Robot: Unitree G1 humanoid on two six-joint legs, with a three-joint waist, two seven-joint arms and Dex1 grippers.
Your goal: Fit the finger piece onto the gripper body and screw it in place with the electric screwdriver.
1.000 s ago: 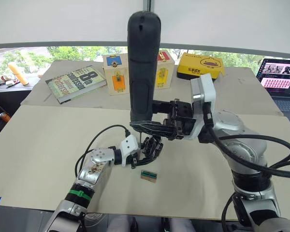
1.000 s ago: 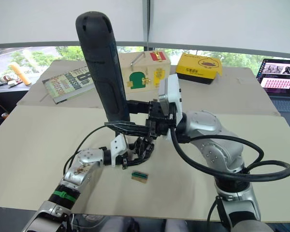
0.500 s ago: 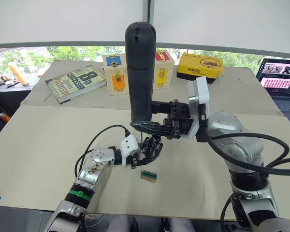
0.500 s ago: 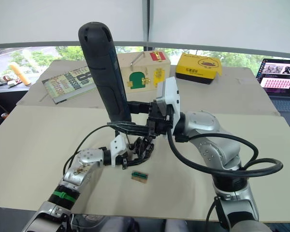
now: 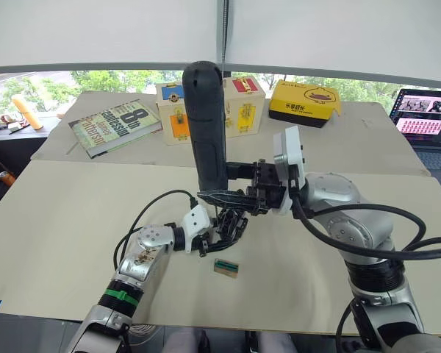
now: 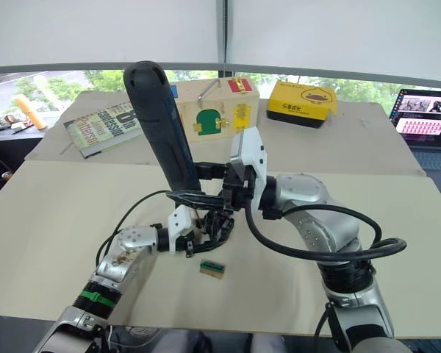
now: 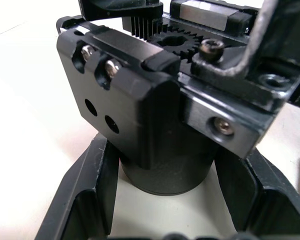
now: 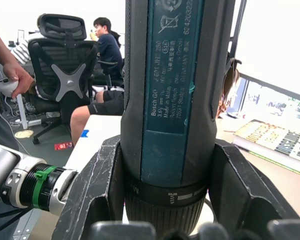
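The right hand [image 5: 231, 197] is clenched around the electric screwdriver [image 5: 206, 125], holding it nearly upright with its tip over the gripper body [image 5: 229, 223]. The left hand [image 5: 213, 237] grasps the gripper body's round base, on the counter [image 5: 59, 220] toward its front edge. A green-and-tan block [image 5: 226, 267] lies just beside, nearer that edge.

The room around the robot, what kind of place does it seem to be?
Probably an office or lab workspace. A laptop sits open at the far corner of the table, people sit in mesh office chairs nearby, and a book and a yellow box lie by the window.
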